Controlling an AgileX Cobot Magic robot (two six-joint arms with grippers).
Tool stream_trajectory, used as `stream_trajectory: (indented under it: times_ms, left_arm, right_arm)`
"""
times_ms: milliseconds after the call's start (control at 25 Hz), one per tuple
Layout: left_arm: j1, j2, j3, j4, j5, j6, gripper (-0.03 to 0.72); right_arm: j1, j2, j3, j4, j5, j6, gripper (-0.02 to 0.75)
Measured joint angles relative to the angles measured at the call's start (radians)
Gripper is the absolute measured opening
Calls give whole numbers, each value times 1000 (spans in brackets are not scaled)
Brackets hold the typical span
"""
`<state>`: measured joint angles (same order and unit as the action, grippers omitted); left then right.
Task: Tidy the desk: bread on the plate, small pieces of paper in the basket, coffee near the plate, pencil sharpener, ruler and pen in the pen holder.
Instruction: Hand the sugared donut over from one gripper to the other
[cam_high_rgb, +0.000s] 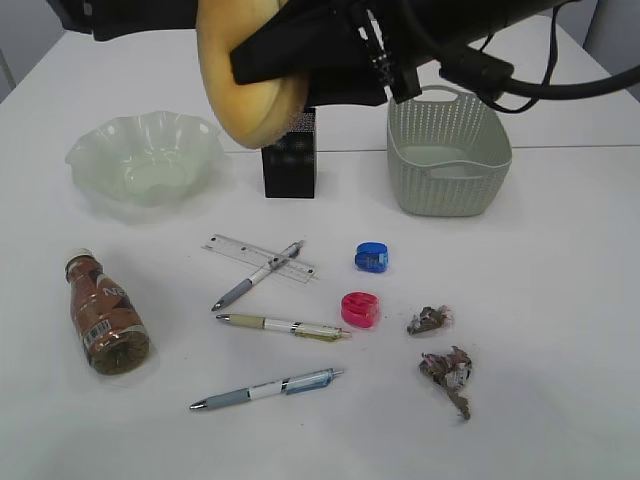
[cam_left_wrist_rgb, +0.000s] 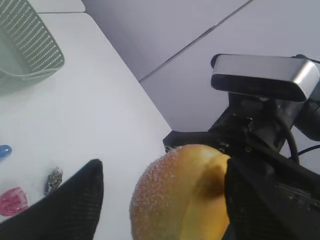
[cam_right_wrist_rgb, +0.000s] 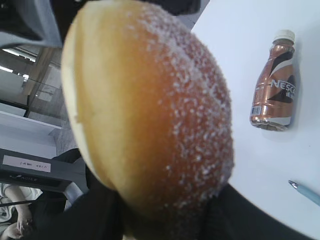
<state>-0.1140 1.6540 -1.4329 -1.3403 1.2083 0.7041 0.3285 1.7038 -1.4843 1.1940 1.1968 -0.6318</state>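
Golden-brown bread (cam_high_rgb: 243, 80) hangs high above the surface (cam_high_rgb: 560, 300), clamped in the right end effector (cam_high_rgb: 262, 62), whose arm reaches in from the far right across the middle. The left end effector (cam_left_wrist_rgb: 162, 200) sits spread wide beside the roll, one finger (cam_left_wrist_rgb: 75, 200) clear of it; whether the other finger touches the bread I cannot tell. The roll is over the gap between the green plate (cam_high_rgb: 146, 158) at far left and the black pen holder (cam_high_rgb: 290, 155). The coffee (cam_high_rgb: 105, 315) lies near left
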Motion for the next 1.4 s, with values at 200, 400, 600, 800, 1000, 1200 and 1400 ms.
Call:
stream_trajectory:
  times_ms: [200, 400, 600, 800, 1000, 1200, 1400]
  left_arm:
    - [-17, 9, 0, -32, 0, 2, 550]
    - [-57, 9, 0, -42, 0, 2, 550]
    - [-72, 10, 0, -44, -8, 2, 550]
    - [-81, 25, 0, -49, -10, 2, 550]
    - [-110, 52, 0, -66, -22, 2, 551]
    - [-112, 56, 0, -67, -25, 2, 522]
    - [-112, 60, 0, -67, -25, 2, 362]
  right_arm:
    - [0, -1, 0, 2, -5, 0, 265]
    - [0, -1, 0, 5, -11, -2, 265]
    - [0, -2, 0, 5, -12, -2, 265]
    - [0, -2, 2, 26, -12, -2, 265]
    - [0, -2, 6, 23, -12, 0, 265]
    - [0, -2, 6, 23, -12, 2, 265]
    - [0, -2, 6, 23, -12, 2, 265]
